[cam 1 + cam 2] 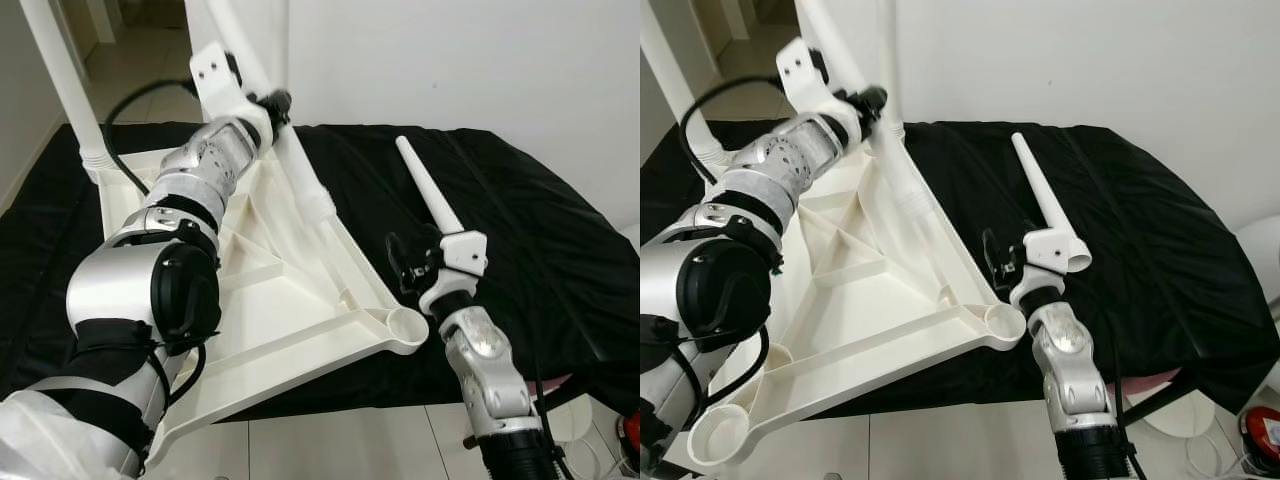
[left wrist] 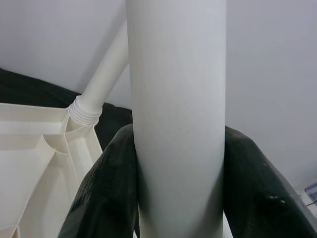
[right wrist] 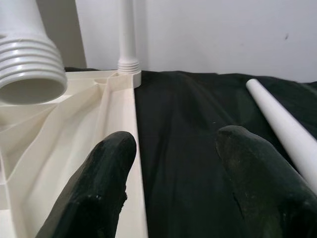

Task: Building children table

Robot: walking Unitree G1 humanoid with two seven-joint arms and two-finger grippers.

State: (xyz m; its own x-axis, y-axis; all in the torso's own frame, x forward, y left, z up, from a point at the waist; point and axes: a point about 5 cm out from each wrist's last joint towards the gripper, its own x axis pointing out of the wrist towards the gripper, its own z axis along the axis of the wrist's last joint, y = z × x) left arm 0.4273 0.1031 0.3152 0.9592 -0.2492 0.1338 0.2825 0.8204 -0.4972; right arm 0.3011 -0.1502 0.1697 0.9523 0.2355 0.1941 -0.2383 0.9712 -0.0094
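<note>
The white table top (image 1: 290, 300) lies upside down on a black cloth. My left gripper (image 1: 277, 104) is shut on a white leg (image 2: 176, 99), held tilted above the top's right rim. Its threaded end (image 3: 30, 74) hangs free over the top. An upright leg (image 1: 60, 85) is screwed into the far left corner, and a second upright leg (image 3: 127, 34) into the far right corner. A loose leg (image 1: 428, 190) lies on the cloth. My right gripper (image 1: 403, 262) is open and empty, just above the near right corner socket (image 1: 405, 326).
The black cloth (image 1: 540, 240) covers the work surface and drops off at the front onto a tiled floor (image 1: 940, 445). A white wall stands behind. A black cable (image 1: 125, 105) loops by my left arm. An empty corner socket (image 1: 718, 432) sits near left.
</note>
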